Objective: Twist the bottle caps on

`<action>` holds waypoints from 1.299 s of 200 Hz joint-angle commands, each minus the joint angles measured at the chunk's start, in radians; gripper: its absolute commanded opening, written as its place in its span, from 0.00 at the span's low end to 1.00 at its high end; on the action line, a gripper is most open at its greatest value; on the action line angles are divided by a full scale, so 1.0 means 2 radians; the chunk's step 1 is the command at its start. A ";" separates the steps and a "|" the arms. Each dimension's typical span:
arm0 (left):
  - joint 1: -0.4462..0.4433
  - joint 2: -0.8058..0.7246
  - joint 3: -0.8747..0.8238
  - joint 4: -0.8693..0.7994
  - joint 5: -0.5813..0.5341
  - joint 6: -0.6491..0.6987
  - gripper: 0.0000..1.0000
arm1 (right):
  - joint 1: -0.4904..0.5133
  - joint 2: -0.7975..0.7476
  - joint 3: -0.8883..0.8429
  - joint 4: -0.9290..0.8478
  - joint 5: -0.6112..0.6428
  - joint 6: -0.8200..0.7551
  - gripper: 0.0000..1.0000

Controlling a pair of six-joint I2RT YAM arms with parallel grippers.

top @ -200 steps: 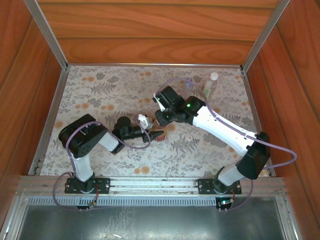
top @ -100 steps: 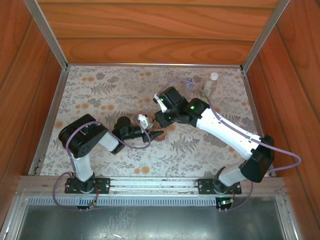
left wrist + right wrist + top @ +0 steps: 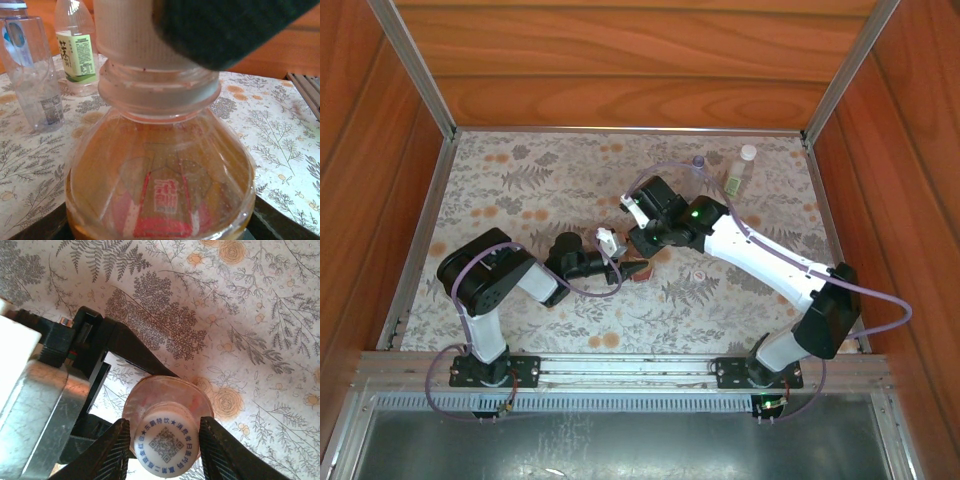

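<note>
The amber bottle (image 3: 160, 165) with the red label stands upright, and my left gripper (image 3: 160, 222) is shut on its body; from above they show at mid-table (image 3: 640, 272). A white bottle cap (image 3: 165, 447) printed with a QR code sits on the bottle's neck (image 3: 135, 35). My right gripper (image 3: 167, 450) comes down from above, its fingers (image 3: 117, 452) closing on both sides of the cap. In the top view the right gripper (image 3: 640, 250) hangs right over the bottle.
The bluish plain bottle (image 3: 32, 75) and the green-label bottle (image 3: 75, 50) stand at the back right of the flowered cloth. From above, the green-label bottle (image 3: 738, 175) wears a white cap. Wooden walls and metal rails (image 3: 420, 240) enclose the table.
The right wrist swung a little right and then back left above the amber bottle. The left arm and the bottle have stayed put.
</note>
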 commanded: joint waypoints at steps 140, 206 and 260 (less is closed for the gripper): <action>-0.001 0.006 0.006 -0.026 0.005 0.000 0.59 | 0.002 -0.007 0.006 -0.003 0.002 0.064 0.24; -0.001 0.006 0.006 -0.026 -0.005 -0.003 0.59 | 0.002 -0.023 -0.032 0.023 0.023 0.052 0.21; -0.001 0.007 0.010 -0.028 -0.022 -0.012 0.59 | 0.003 -0.049 -0.092 0.116 0.034 0.129 0.20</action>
